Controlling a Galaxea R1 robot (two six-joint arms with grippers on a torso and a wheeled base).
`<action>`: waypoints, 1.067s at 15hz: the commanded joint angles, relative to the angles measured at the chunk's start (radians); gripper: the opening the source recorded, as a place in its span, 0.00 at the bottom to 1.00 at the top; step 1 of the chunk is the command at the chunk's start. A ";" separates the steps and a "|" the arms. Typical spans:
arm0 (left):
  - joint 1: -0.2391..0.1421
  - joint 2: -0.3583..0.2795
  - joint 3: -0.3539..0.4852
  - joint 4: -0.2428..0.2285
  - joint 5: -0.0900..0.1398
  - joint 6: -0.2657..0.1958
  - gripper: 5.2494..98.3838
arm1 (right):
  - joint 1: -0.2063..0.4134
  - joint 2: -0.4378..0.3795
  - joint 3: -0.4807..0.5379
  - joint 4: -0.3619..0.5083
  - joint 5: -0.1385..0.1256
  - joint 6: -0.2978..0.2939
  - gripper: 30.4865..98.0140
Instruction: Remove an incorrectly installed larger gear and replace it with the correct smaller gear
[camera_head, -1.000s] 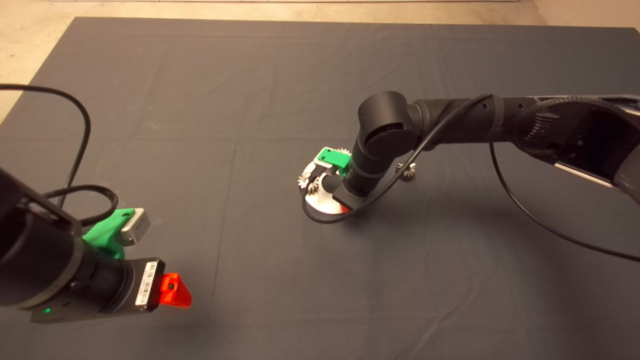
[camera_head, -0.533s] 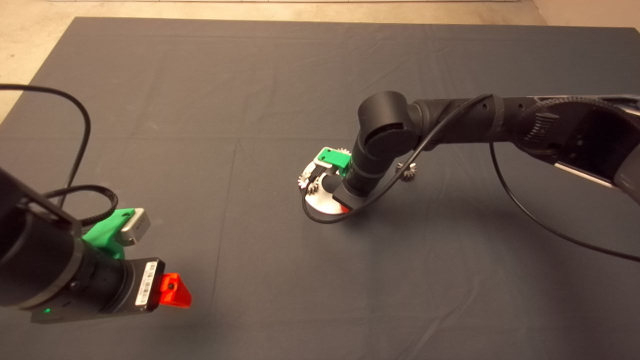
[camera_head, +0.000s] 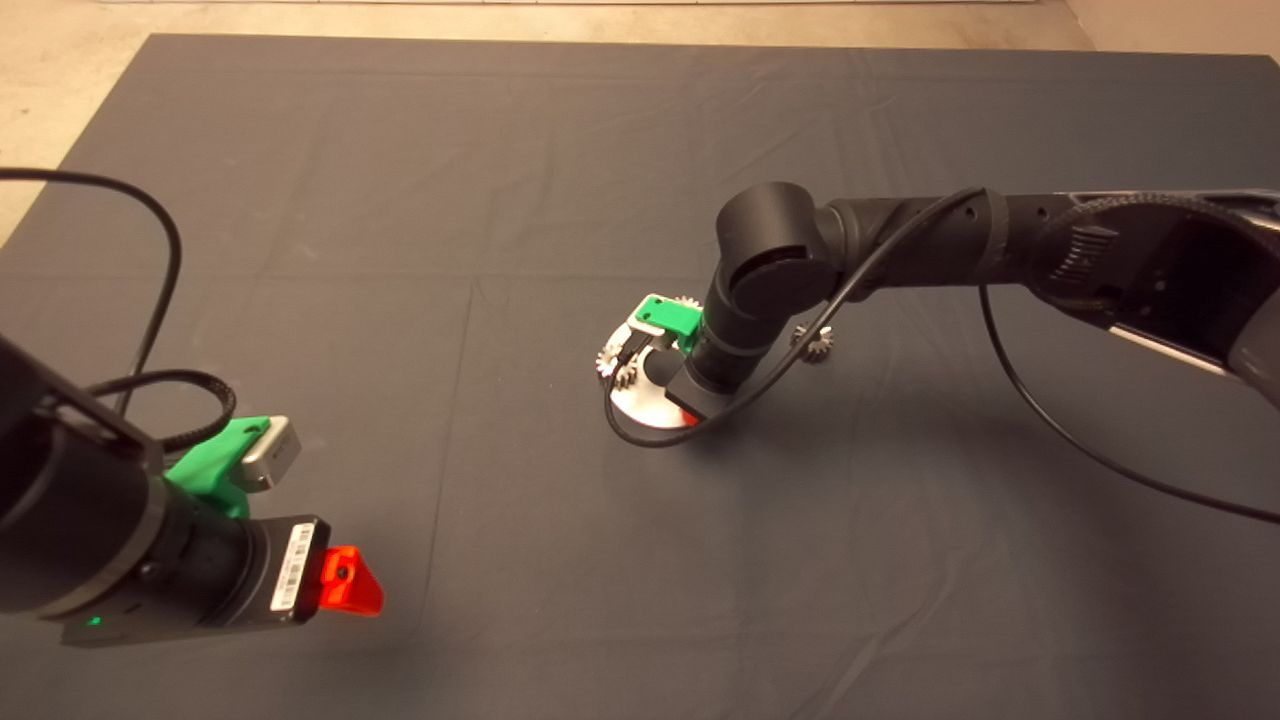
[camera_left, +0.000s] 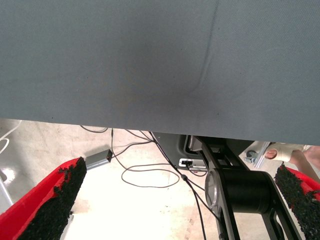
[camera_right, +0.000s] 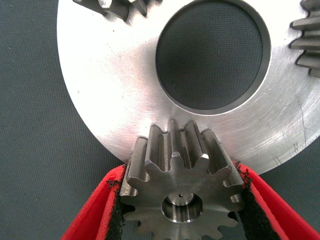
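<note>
Right gripper (camera_right: 181, 172) at work near the mat's (camera_head: 420, 200) centre, hanging over the silver plate (camera_head: 640, 408). Fingers (camera_right: 95, 220) clamped on the smaller gear (camera_right: 182, 195), one black pad against each toothed side. Gear is held with its flat face and central hole towards the wrist camera, and its far teeth overlap the plate's outer rim (camera_right: 100, 125). Cannot tell if gear touches the plate. Plate is a flat disc with a big round hole (camera_right: 210, 55) in the middle, dark mat showing through it.

Two more small gears sit at the plate's edge in the head view: one at about 10 o'clock (camera_head: 608, 362), one at about 12 o'clock (camera_head: 685, 301), partly hidden by the green gripper body. The larger gear (camera_head: 815, 345) lies flat on the mat off the plate, at about 2 o'clock from it, just beyond the arm and under its black cable (camera_head: 1050, 420).

Left gripper (camera_head: 345, 583) parked at about 8 o'clock of the surface, near the mat's edge. Fingers (camera_left: 55, 200) apart, nothing between them. Its wrist view shows the mat, then floor with cables and the robot base.
</note>
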 joint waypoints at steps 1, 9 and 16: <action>-0.007 -0.001 0.015 -0.023 0.127 0.004 0.99 | 0.070 -0.034 0.058 -0.033 -0.132 0.005 0.29; -0.007 -0.001 0.015 -0.023 0.127 0.004 0.99 | 0.121 -0.060 0.155 -0.033 -0.132 0.033 0.29; -0.007 0.000 0.015 -0.023 0.127 0.004 0.99 | 0.131 -0.232 0.330 -0.018 -0.132 0.109 0.29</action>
